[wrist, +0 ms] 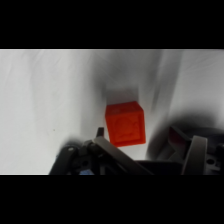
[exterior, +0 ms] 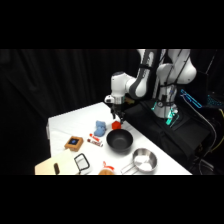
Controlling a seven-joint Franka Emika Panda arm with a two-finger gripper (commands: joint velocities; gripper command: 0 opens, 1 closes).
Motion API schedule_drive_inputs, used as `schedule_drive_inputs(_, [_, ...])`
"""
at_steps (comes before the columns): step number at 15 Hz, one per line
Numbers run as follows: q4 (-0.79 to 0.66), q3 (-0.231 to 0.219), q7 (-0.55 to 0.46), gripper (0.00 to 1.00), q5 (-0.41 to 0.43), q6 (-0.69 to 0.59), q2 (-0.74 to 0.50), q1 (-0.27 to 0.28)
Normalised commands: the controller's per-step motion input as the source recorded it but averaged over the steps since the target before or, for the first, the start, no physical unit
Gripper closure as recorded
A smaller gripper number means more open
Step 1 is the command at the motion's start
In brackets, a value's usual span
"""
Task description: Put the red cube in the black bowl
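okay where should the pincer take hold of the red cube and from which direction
Take the red cube from straight above, closing on two opposite flat side faces, about mid-height. It sits flat on the white table with its top face up and bare table around it. The pincer already hangs just over it, so a short vertical descent looks sufficient.

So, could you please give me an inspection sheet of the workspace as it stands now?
Surface: white table, lit against dark.
Job's things: red cube under the gripper, beside the black bowl, not in it.
Clutter: light blue block, red-and-white tube, silver pan, small tan box, other items at the near edge.
Grippers: over the cube; fingers open.
Cables: some at the right by the base.
Surroundings: black backdrop.
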Motion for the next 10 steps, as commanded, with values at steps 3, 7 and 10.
schedule_drive_inputs(3, [0.05,0.157,-0.11,0.00,0.000,0.30,0.23,-0.196])
schedule_drive_inputs(7, [0.07,0.129,-0.01,0.00,-0.126,0.28,0.21,-0.184])
schedule_drive_inputs(10, [0.05,0.131,0.04,0.00,-0.174,0.25,0.17,-0.174])
